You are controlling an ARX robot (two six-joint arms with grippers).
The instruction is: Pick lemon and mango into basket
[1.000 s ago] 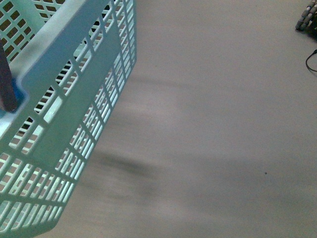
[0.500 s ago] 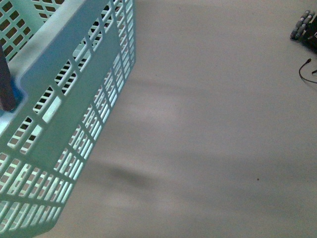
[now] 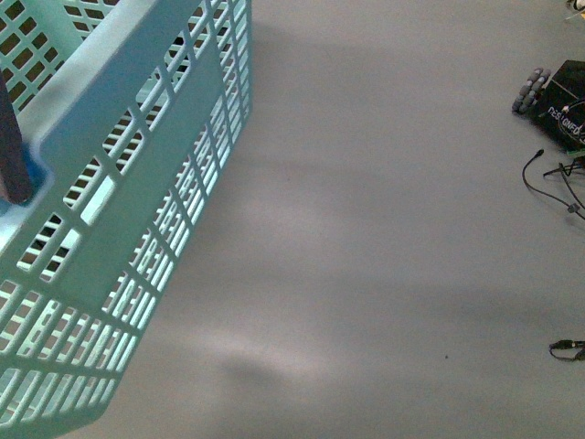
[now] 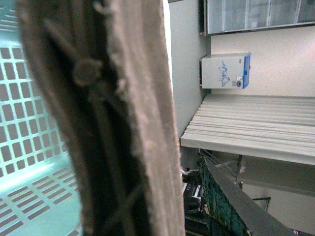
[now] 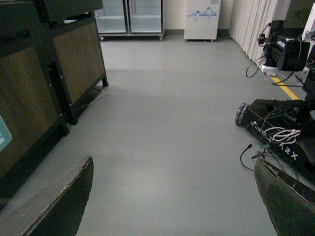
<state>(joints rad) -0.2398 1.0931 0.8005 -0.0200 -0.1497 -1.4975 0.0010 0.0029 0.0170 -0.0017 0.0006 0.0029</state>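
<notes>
The light teal basket (image 3: 128, 183) hangs tilted at the left of the front view, above grey floor. Its dark handle post (image 3: 14, 146) shows at the left edge. In the left wrist view the brownish-mauve handle (image 4: 123, 123) fills the middle, with the basket's lattice wall (image 4: 29, 123) behind it. My left gripper (image 4: 147, 206) is shut on that handle; one dark finger (image 4: 231, 201) shows beside it. My right gripper (image 5: 177, 206) is open over bare floor, nothing between its fingers (image 5: 59, 201). The lemon and the mango are out of view.
A black wheeled base (image 3: 558, 101) with loose cables (image 3: 548, 174) sits on the floor at the right. In the right wrist view, dark wooden cabinets (image 5: 44, 73) line one side, glass-door fridges (image 5: 130, 17) stand at the far wall, and the same base (image 5: 280, 123) lies opposite.
The floor in the front view has slid left and down: the black base and cables have come further into view at the right. The basket keeps its place in the view.
</notes>
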